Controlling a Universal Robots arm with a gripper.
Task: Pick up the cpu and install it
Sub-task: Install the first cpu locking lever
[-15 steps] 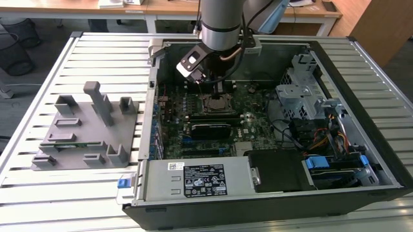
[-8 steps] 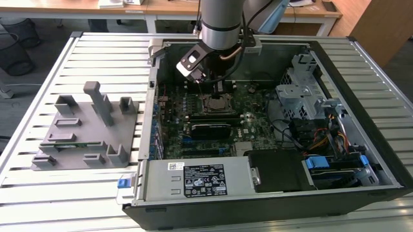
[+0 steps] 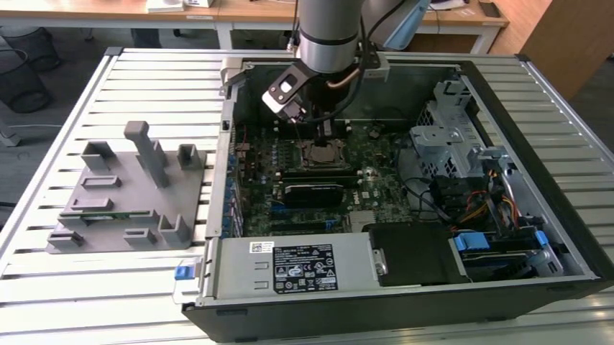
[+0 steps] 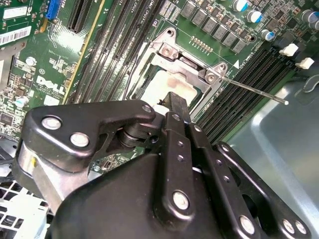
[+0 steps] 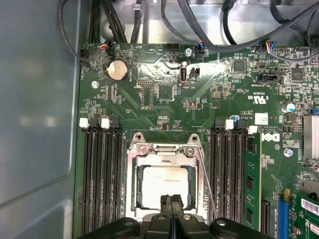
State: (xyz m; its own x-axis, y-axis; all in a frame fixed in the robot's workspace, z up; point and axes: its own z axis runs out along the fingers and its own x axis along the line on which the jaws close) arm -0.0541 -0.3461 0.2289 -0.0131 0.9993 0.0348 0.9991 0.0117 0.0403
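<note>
Grey slotted fixture (image 3: 129, 190) on the slatted worktop (image 3: 57, 287) at the exterior view's left, open computer case (image 3: 384, 316) to its right, arm (image 3: 331, 36) reaching into it upper centre, jaws closed together, seemingly empty, tips on the cpu (image 5: 162, 184) seated in its socket (image 5: 131, 184).

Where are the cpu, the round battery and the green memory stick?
cpu (image 5: 162, 180): first wrist view, middle of silvery top.
round battery (image 5: 118, 70): first wrist view, centre of its face.
green memory stick (image 5: 252, 184): first wrist view, midway along it.
</note>
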